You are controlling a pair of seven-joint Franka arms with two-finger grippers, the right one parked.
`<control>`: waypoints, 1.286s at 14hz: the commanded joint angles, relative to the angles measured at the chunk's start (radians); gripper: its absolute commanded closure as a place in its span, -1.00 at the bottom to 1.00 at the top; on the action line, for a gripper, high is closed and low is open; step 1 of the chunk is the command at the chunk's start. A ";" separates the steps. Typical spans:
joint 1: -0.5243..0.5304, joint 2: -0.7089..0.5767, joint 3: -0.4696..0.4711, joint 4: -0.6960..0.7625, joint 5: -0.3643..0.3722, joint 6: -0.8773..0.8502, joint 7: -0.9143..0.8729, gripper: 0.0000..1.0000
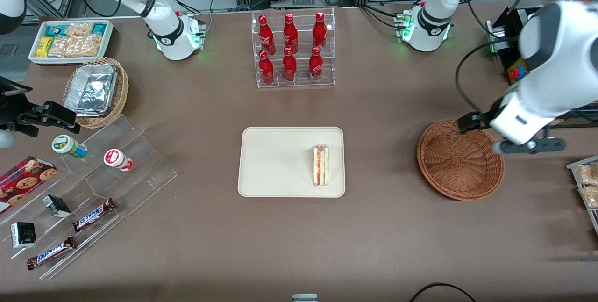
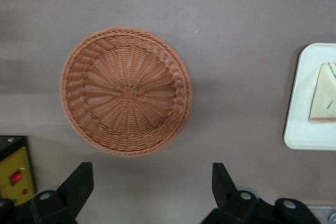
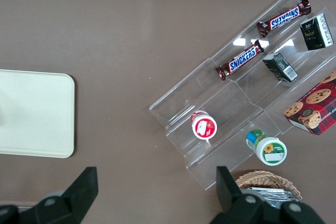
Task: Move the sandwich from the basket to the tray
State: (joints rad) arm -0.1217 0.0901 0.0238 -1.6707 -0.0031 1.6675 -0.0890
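One sandwich (image 1: 321, 165) lies on the tray (image 1: 275, 161); front and wrist views show the gripper (image 2: 152, 182) fingers (image 2: 79, 182) spread wide above the basket (image 2: 126, 92).

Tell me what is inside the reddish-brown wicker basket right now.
Nothing: the basket shows only bare weave. The sandwich lies on the tray. The open hand hovers above the basket's edge, which hides part of the rim in the front view.

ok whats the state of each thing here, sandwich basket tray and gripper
sandwich: lying on the tray, at its end nearest the basket
basket: upright, nothing in it
tray: flat on the table, holding only the sandwich
gripper: open, holding nothing, above the basket's edge
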 commanded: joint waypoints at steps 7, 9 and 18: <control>0.139 -0.101 -0.013 0.009 0.011 -0.063 0.167 -1.00; 0.142 -0.116 -0.007 0.009 0.012 -0.090 0.170 -1.00; 0.132 -0.119 -0.010 0.042 0.014 -0.101 0.160 -1.00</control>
State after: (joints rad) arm 0.0076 -0.0309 0.0231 -1.6579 -0.0017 1.5925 0.0694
